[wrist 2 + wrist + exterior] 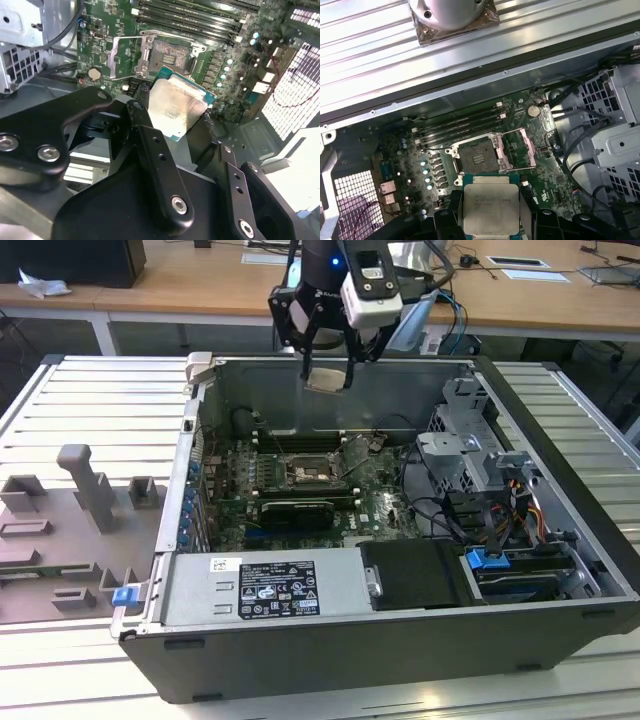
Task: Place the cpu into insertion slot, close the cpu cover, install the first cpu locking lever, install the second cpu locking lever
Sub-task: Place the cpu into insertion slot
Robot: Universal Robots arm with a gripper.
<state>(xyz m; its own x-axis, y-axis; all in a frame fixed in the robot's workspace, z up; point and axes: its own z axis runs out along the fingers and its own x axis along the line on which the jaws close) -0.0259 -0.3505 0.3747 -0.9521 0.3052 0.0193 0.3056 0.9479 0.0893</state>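
1. Cpu (325, 380) hangs in the air above the open computer case (330, 670). It is over the green motherboard (380, 505) and well clear of it, so it is not seated.
2. Your fingers (142, 122) are closed on the cpu, pinching two opposite edges, and they hold nothing else.
3. The insertion slot (477, 154) lies bare and dark on the board below, just beside the long memory slots (460, 125).
4. The cpu cover (531, 150) is swung open to one side of the slot, so the way in looks free.
5. Judging from this, none of the four steps is finished. Seating the cpu, closing the cover and setting both locking levers all remain.
6. The cpu is square, so it has no long axis. It is held roughly flat with its silvery top upward. In the first wrist view its edges run about parallel to the slot's rim.
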